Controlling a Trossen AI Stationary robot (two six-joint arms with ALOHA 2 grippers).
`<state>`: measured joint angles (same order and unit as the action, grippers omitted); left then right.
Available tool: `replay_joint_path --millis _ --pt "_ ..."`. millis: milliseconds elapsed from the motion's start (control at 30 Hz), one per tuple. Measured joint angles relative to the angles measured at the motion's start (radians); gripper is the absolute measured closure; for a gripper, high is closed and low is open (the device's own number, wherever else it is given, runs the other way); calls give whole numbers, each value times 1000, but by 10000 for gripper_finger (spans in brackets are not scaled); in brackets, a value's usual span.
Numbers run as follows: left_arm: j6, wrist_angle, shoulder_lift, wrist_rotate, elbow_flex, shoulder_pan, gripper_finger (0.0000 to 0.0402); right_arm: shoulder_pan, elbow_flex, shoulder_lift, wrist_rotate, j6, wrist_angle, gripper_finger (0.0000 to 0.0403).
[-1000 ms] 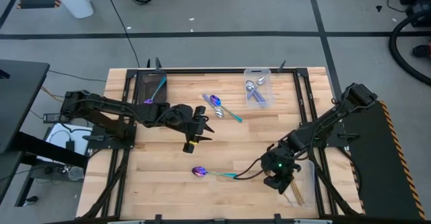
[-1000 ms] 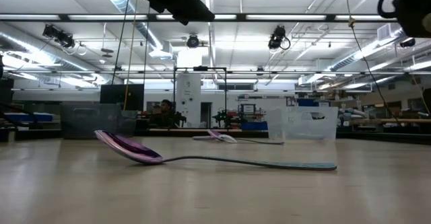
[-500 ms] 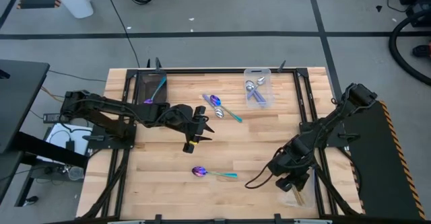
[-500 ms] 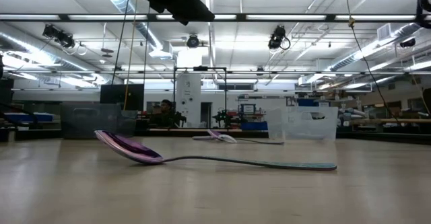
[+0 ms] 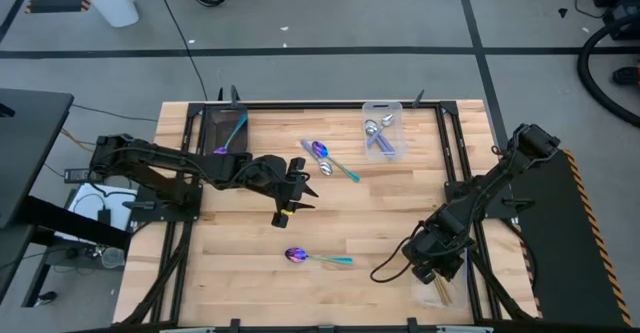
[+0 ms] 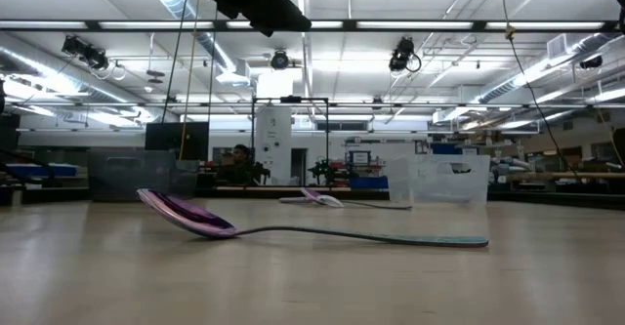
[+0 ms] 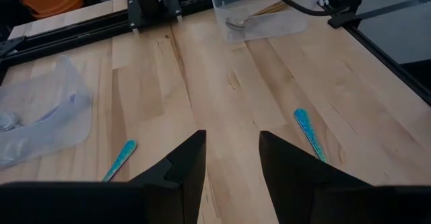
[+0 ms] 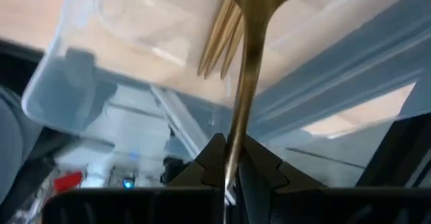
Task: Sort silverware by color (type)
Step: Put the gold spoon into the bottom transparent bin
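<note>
Surface (image 5: pixel 330 213) is carrying three bins, one per spoon colour. Dark tray (image 5: pixel 225 130) at the far left corner is taking a teal-handled spoon. Clear bin (image 5: pixel 383 128) on the far edge, right of centre, is holding the silver-bowled lavender ones (image 5: pixel 378 133). A third clear bin (image 8: pixel 101 42) at the near right corner is getting the gold ones, a few already lying in it (image 8: pixel 219 39).

My right pincer (image 5: pixel 437 265) is hanging over that near-right bin, fingers narrow and pinching a gold spoon (image 8: pixel 246 69) by its handle, bowl end pointing up away from the bin. Judging this is the drop step for gold.

My left pincer (image 7: pixel 229 160) is waiting over the middle of the surface toward the left edge, fingers standing part open with nothing between them.

Two purple-bowled teal spoons are lying unsorted: one (image 5: pixel 332 160) near the far edge at centre, one (image 5: pixel 312 257) close to the near edge, centre. Both probably need to go to the dark tray.
</note>
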<state>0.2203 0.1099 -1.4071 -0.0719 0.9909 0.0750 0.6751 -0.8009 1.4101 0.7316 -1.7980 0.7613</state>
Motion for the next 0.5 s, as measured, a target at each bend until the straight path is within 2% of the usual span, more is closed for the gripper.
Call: replay_joint_path --millis 167,500 --pt "0 0 0 0 0 0 255 17 0 0 -79 -62 4 368" --pt "0 0 0 0 0 0 255 83 0 0 -164 -146 2 368"
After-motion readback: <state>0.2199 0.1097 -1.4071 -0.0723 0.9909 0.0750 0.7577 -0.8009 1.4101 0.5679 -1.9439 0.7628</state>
